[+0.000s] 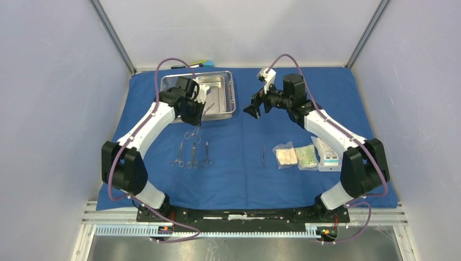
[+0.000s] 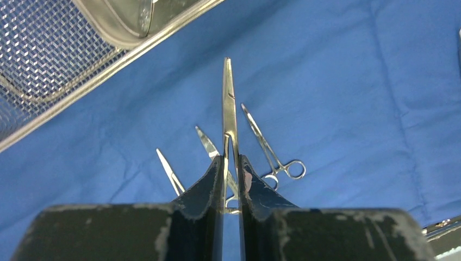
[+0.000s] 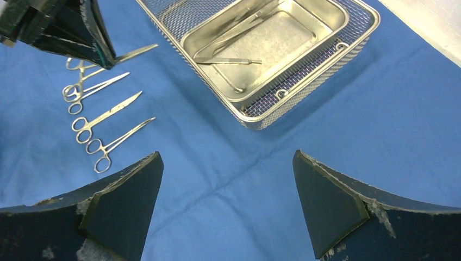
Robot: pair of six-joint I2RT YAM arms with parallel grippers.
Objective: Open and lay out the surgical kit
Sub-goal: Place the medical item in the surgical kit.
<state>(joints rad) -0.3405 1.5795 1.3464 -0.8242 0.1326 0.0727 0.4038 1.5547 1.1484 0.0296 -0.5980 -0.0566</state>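
The blue cloth wrap (image 1: 239,174) lies spread open on the table. The wire-mesh tray (image 1: 232,98) stands at the back left with the steel pan (image 1: 217,89) inside it. My left gripper (image 1: 193,126) hovers just in front of the tray, shut on a scissors-like instrument (image 2: 230,103) that points out past the fingers. Three similar instruments (image 1: 192,155) lie side by side on the cloth below it. Tweezers (image 1: 263,155) and three packets (image 1: 304,156) lie at the right. My right gripper (image 3: 227,154) is open and empty above the cloth, right of the tray (image 3: 304,92).
Some instruments (image 3: 228,60) lie in the pan (image 3: 321,32). A small yellow-and-blue toy (image 1: 204,63) sits behind the tray beyond the cloth's far edge. Grey walls close in both sides and the back. The arm bases stand at the near edge.
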